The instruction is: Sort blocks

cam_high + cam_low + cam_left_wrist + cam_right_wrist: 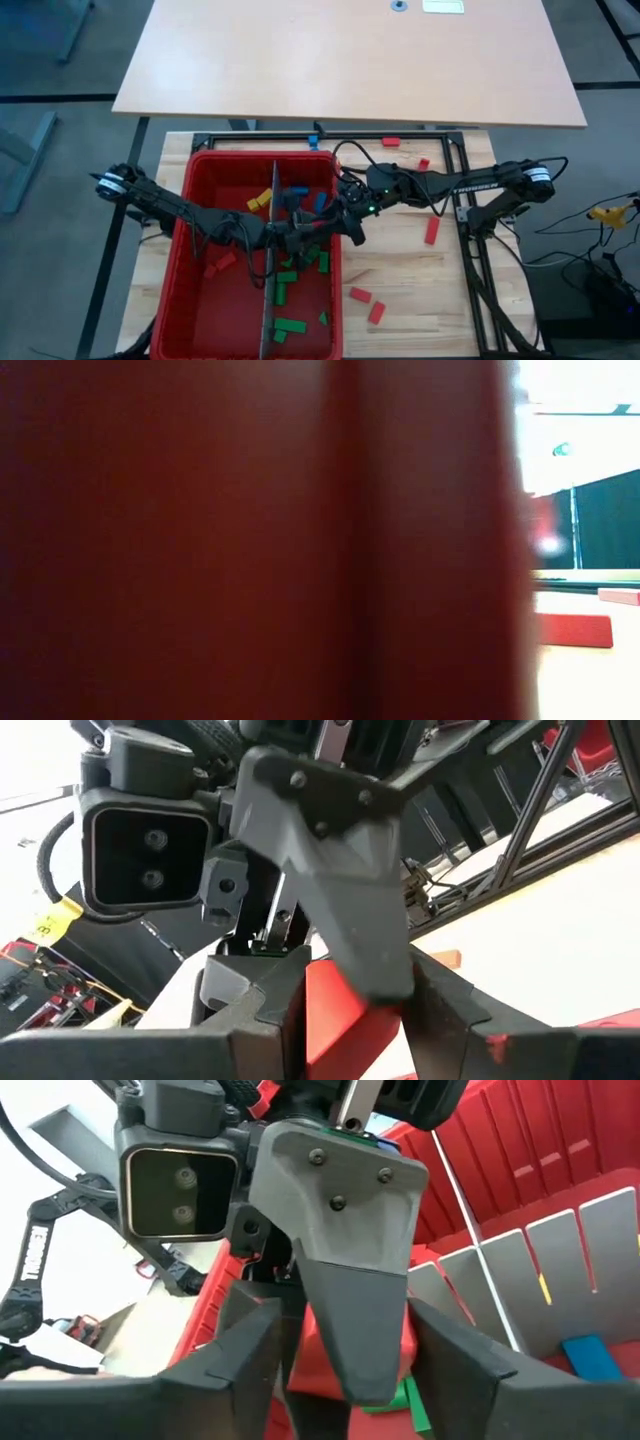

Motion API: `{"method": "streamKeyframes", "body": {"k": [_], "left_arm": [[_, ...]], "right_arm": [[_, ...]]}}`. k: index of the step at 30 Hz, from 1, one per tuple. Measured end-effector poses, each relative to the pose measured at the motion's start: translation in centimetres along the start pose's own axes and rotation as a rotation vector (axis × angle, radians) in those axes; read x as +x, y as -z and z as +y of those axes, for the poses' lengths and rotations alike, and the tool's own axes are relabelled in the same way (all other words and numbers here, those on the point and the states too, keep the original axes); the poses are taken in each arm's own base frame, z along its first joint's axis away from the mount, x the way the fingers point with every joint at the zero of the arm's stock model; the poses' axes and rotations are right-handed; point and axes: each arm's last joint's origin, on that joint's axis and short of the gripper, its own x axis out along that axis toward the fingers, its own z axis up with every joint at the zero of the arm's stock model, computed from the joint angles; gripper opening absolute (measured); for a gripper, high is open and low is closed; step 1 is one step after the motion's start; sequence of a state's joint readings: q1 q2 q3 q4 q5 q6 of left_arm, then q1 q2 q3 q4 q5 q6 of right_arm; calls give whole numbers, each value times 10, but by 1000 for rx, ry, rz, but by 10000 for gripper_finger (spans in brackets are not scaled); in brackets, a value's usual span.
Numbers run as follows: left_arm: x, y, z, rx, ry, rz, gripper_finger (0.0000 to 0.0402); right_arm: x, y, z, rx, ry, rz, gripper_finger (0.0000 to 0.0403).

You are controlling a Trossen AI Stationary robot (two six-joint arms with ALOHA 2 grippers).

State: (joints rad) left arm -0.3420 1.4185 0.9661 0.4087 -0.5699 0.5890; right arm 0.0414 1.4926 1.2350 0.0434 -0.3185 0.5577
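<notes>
Over the red bin [200,300], the left gripper [300,237] and right gripper [345,222] meet nose to nose. A red block [335,1015] sits between the left gripper's fingers, and the opposing finger overlaps it; the right wrist view shows red between its fingers too. Which gripper actually clamps it cannot be told. The pose suggests a handover, one arm passing the block so it lands on the proper side of the grey divider [270,270]. Green blocks [290,325] lie sorted in the bin below; loose red blocks [431,231] wait on the table, two of them close together.
</notes>
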Motion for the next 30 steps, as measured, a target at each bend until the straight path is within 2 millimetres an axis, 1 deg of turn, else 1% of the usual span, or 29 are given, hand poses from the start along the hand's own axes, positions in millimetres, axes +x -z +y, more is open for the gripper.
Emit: {"method": "streamKeyframes", "body": {"k": [3,7,11,14,17,19,23,28,30], "left_arm": [[0,1,-1,11,1,14,108],[0,3,-2,26,0,42,108],[-3,5,-6,47,10,83,108],[-12,2,-14,76,38,105,108],[-29,-2,-25,113,52,155,108],[-45,-6,-28,117,40,185,108],[-81,-16,-30,72,20,217,108],[-128,-21,-31,-5,-7,234,108],[-144,-19,-32,-57,11,234,108]], "right_arm": [[-1,0,1,6,-3,2,208],[-4,-1,2,18,-8,5,227],[-11,-2,6,22,-14,17,237],[-17,-4,11,-16,-51,24,239],[-27,-10,21,-48,-114,8,237],[-33,-13,25,-73,-126,-12,233],[-39,-15,28,-108,-117,-24,224],[-43,-17,31,-142,-122,-38,216],[-43,-16,30,-143,-112,-28,215]]}}
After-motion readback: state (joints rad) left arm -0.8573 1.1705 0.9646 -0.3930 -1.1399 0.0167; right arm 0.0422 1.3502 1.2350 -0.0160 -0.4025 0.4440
